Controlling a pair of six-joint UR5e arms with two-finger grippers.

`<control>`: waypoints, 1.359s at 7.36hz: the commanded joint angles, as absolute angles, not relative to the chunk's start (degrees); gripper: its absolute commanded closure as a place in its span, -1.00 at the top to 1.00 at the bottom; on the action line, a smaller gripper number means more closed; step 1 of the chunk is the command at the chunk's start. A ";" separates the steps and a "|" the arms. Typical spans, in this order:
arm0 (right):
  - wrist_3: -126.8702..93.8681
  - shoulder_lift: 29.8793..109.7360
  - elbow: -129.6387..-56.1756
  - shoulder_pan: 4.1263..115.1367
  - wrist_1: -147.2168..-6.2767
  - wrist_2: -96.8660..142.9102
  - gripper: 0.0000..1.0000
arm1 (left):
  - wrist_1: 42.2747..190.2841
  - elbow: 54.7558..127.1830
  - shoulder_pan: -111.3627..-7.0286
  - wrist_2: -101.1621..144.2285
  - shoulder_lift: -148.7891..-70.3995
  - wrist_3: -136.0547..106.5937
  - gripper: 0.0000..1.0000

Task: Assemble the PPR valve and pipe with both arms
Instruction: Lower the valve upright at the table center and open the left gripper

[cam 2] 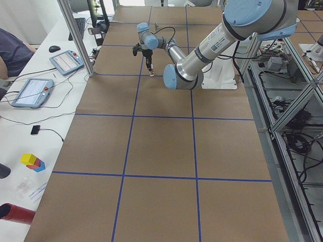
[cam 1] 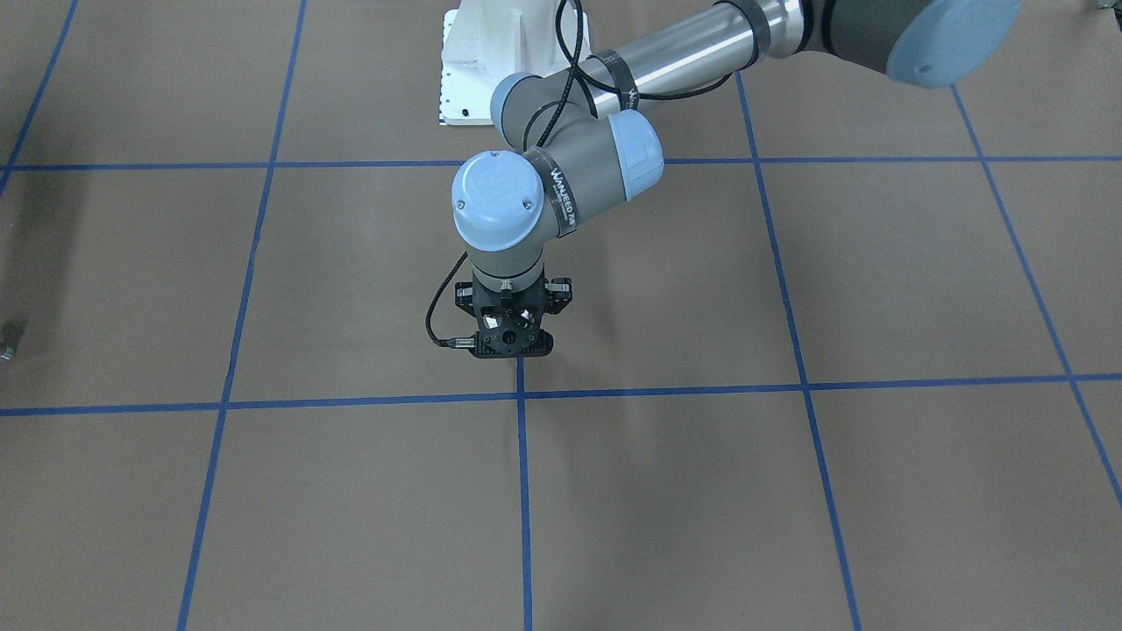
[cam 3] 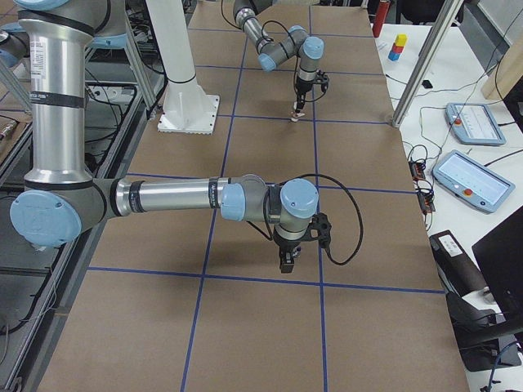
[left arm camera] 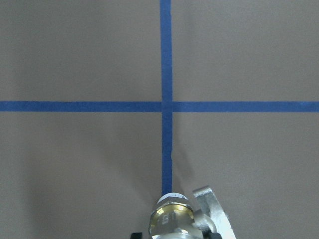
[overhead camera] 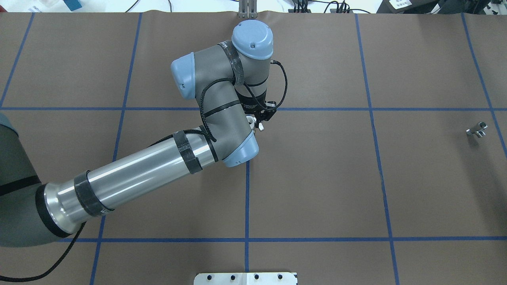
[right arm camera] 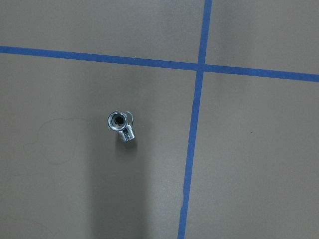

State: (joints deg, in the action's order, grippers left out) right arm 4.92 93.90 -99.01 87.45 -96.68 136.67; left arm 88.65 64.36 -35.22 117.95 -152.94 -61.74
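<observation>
My left gripper (overhead camera: 258, 118) is shut on the PPR valve (left arm camera: 172, 216), near the table's middle. The left wrist view shows the valve's brass body, white end and pale handle (left arm camera: 212, 209), held above a crossing of blue tape lines. The left gripper also shows in the front view (cam 1: 515, 350), its fingers hidden under the wrist. The pipe (overhead camera: 477, 130), a small shiny silver piece, lies alone far to the right. The right wrist view looks straight down on it (right arm camera: 122, 125). My right gripper (cam 3: 285, 263) shows only in the right side view, pointing down; I cannot tell whether it is open or shut.
The brown table cover is marked with a blue tape grid (overhead camera: 246, 198). The white robot base plate (overhead camera: 245, 278) sits at the near edge. A side bench with tablets (cam 2: 30, 92), coloured blocks (cam 2: 33, 161) and a metal post (cam 2: 75, 38) runs along the far side.
</observation>
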 commanded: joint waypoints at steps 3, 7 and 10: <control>5.01 93.43 -98.96 87.45 -96.68 136.67 0.99 | 90.51 64.60 -34.81 116.64 -152.58 -61.79 1.00; 4.92 90.98 -98.44 87.36 -96.50 132.49 0.99 | 90.18 68.35 -36.02 116.01 -152.23 -61.53 1.00; 4.92 86.22 -97.22 84.91 -95.99 127.77 0.99 | 88.60 89.29 -45.05 119.53 -135.35 -53.75 1.00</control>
State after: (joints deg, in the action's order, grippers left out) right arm 4.94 87.57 -98.11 86.09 -96.62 127.36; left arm 89.27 79.07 -41.04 118.47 -144.45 -58.37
